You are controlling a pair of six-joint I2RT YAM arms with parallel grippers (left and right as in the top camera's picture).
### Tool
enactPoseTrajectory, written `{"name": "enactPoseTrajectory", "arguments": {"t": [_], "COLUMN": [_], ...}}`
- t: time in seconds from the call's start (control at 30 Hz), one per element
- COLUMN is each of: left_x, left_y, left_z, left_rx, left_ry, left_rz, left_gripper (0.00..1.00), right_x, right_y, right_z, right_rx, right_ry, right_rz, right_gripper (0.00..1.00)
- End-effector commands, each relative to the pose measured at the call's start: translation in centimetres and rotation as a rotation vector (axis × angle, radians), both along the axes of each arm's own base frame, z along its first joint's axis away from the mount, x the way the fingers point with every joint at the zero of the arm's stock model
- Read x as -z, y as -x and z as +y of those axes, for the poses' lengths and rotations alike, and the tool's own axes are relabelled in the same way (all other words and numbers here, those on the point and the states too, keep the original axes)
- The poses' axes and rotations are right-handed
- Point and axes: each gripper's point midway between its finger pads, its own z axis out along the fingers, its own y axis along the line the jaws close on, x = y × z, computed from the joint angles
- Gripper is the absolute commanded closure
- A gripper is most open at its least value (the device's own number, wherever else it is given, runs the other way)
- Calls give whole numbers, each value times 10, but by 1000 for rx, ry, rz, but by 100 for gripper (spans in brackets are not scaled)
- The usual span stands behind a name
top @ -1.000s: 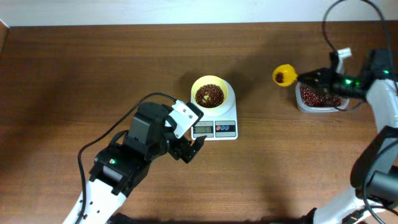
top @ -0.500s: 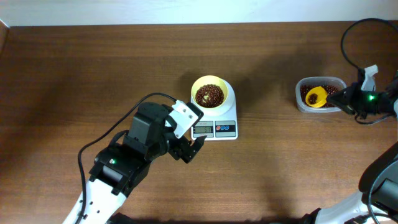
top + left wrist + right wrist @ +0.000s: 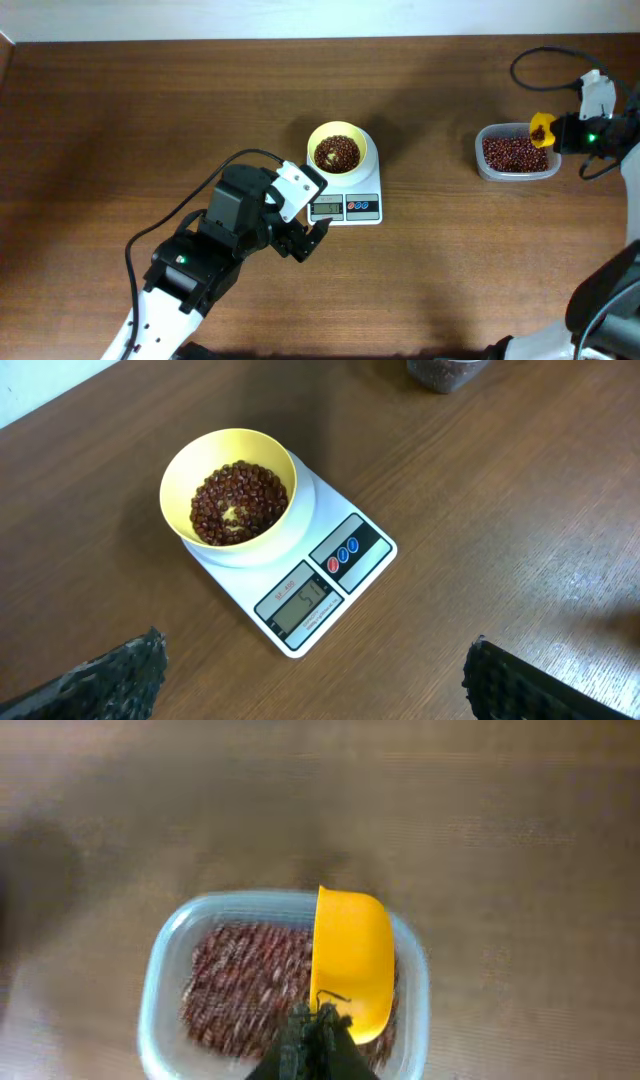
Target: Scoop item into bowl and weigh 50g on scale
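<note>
The pale-yellow bowl (image 3: 337, 150) holds dark red-brown beans (image 3: 337, 153) and stands on the white scale (image 3: 346, 195); in the left wrist view the bowl (image 3: 229, 495) sits on the scale (image 3: 300, 575), whose display reads about 51. My left gripper (image 3: 313, 238) is open and empty, just in front of the scale; its fingertips (image 3: 310, 680) straddle bare table. My right gripper (image 3: 560, 132) is shut on the bright yellow scoop (image 3: 541, 130), held tipped on its side over the clear tub of beans (image 3: 516, 153). In the right wrist view the scoop (image 3: 352, 960) hangs above the tub (image 3: 170, 980).
The clear tub's edge shows at the top of the left wrist view (image 3: 445, 372). A black cable (image 3: 540, 60) loops behind the right arm near the table's far right edge. A white wall strip (image 3: 300, 18) borders the back.
The right gripper moved the scoop from just left of the tub to over it, dipped it into the beans, then lifted it to the tub's right end. The left arm has not moved.
</note>
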Motion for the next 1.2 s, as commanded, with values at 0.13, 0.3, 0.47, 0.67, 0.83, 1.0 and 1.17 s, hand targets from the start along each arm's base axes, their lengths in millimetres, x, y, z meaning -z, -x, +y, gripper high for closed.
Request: {"name": "enactPoseTrajectory", "arguments": {"t": [0.13,0.3,0.47,0.67,0.83,1.0,1.17], "left_x": [0,0,0,0,0,0,0], "left_y": [2,2,2,2,2,2,2], "left_z": [0,0,0,0,0,0,0], "left_rx": [8,8,8,9,8,8,9], "left_ry": [7,7,7,7,7,7,7], "left_rz": [-1,-1,-1,-1,-1,-1,-1], "left_gripper": [1,1,1,1,1,1,1], "right_x": [-4,0,1,-11,-31,-97,-120], "right_y": [41,34,29,10,-13,-45,-67], "right_z": [27,28,23,20,65,97,114], "right_rx": [-44,-91,-98,-56,-135,-115,180], "right_ry": [-28,117,289,534,291,62,-327], "right_rz": [143,156,190,173,24,-190,-218], "right_gripper": [96,96,96,96,96,96,96]}}
